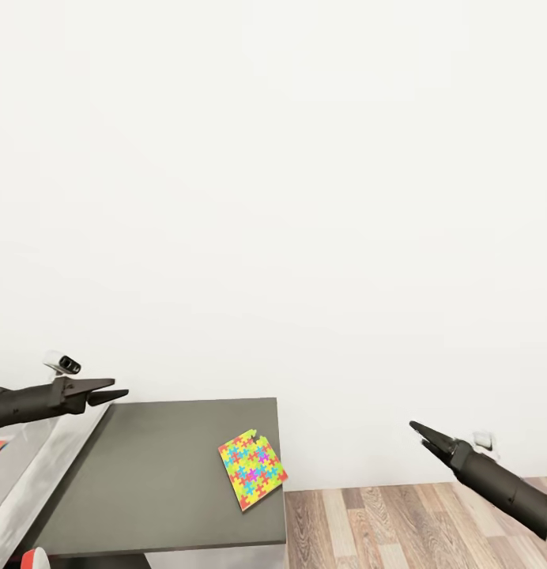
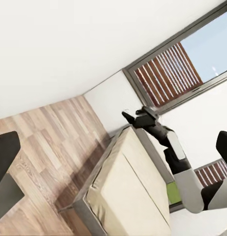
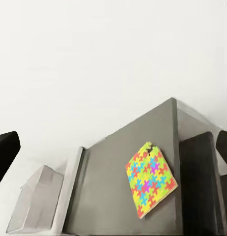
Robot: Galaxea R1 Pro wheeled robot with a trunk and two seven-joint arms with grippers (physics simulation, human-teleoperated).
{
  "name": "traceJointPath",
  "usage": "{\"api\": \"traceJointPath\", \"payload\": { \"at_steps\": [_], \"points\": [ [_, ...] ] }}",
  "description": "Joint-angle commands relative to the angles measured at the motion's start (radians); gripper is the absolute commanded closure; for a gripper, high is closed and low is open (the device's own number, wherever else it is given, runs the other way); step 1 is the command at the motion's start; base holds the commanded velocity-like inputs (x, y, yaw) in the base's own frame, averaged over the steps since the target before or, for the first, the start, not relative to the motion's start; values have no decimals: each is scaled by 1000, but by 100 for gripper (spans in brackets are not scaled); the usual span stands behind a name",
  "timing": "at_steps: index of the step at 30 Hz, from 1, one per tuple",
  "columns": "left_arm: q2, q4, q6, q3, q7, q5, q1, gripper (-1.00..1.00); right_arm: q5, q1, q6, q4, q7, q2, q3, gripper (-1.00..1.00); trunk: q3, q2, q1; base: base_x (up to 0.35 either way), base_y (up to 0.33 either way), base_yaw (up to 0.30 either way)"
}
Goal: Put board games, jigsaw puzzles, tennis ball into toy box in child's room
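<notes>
1. Both arms are up and out in front of a bare white wall, and neither is carrying anything. The left tool (image 1: 107,391) hangs over the far left corner of the dark grey worktop (image 1: 155,474), its fingers a narrow way apart.
2. The right tool (image 1: 425,437) hovers out over the wood floor (image 1: 400,521), well clear of the worktop's right edge. Its fingers are wide open, with nothing between them.
3. Here's the target, I'd say: a jigsaw puzzle (image 1: 252,469) lying flat near the right edge of the worktop, skewed to it, one corner close to the rim. From the right wrist it sits dead ahead (image 3: 150,179), so that arm looks the natural one for it.
4. It's thin and flat, so a straight pinch from above will be awkward. Better to keep the right fingers parted, come in low from the floor side, and take the corner nearest the rim.
5. Watch for it skidding on the smooth top, or tipping off onto the floor.
6. A pale grey bin, likely the toy box (image 3: 37,199), sits at the far end as the right wrist sees it.
7. Past the left wrist, the bed (image 2: 128,191) stands under the window.
</notes>
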Motion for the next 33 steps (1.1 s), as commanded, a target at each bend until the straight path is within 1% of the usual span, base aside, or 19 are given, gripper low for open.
{"api": "traceJointPath", "payload": {
  "at_steps": [1, 2, 3, 4, 5, 6, 7, 9, 11, 13, 18, 22, 25, 30, 31, 32, 33],
  "points": [
    [1, 1, 11, -3, 6, -1, -1, -100, 6, -2, 8, 0, -75, 0, -1, -100, -2, -2, 1, 0, 0, 0],
    [0, 1, 11, -3, 11, -2, -1, -100, 7, -3, 9, 1, -115, 0, -1, -100, -2, -2, 1, 0, 0, 0],
    [-1, 1, 11, -2, 21, -3, -1, -100, 8, -5, 10, 4, -195, 0, 0, -100, -2, -2, 1, 0, 0, 0],
    [-1, 1, 12, -2, 25, -4, -1, -100, 8, -7, 10, 9, -233, 0, 0, -100, -2, -2, 1, 0, 0, 0],
    [-4, 1, 12, -2, 32, -5, -1, -100, 8, -13, 13, 21, -305, 0, 0, -100, -2, -2, 1, 0, 0, 0],
    [-8, 1, 13, -1, 37, -5, -1, -100, 7, -22, 19, 35, -362, 0, 0, -100, -2, -2, 1, 0, 0, 0],
    [-13, 1, 13, -2, 41, -6, -1, -100, 7, -32, 30, 46, -402, 0, 0, -100, -2, -2, 1, 0, 0, 0],
    [-26, 1, 13, -2, 44, -9, -1, -100, 7, -43, 57, 57, -444, 1, 0, -100, -2, -2, 1, 0, 0, 0],
    [-38, 1, 15, -1, 46, -21, -1, -100, 7, -48, 68, 63, -462, 1, 0, -100, -2, -2, 1, 0, 0, 0],
    [-44, 1, 16, -1, 46, -33, -1, -100, 7, -49, 68, 70, -468, 1, 0, -100, -2, -2, 1, 0, 0, 0],
    [-52, 1, 17, -1, 47, -45, -1, -100, 7, -51, 69, 82, -474, 2, 2, -100, -2, -2, 1, 0, 0, -44],
    [-54, 1, 18, -1, 48, -47, -1, -100, 8, -53, 68, 85, -476, 1, 27, -100, -2, -2, 1, 0, 0, -210],
    [-60, 1, 19, -1, 67, -48, -1, -100, 8, -54, 64, 86, -479, 1, 42, -100, -3, -2, 1, 0, 0, -257],
    [-94, -3, 24, 0, 170, -48, -8, -100, 21, -55, 58, 86, -498, 2, 51, -100, -5, -2, 1, 0, 0, -153],
    [-109, -6, 27, 0, 198, -48, -12, -100, 22, -56, 50, 86, -512, 2, 53, -100, -5, -2, 1, 0, 0, -45],
    [-134, -8, 34, 0, 232, -49, -17, -100, 22, -56, 35, 87, -532, 2, 60, -100, -5, -2, 1, 0, 0, -29],
    [-148, -9, 39, 0, 252, -50, -19, -100, 21, -56, 25, 87, -543, 2, 65, -100, -5, -2, 1, 0, 0, -23]
  ]
}}
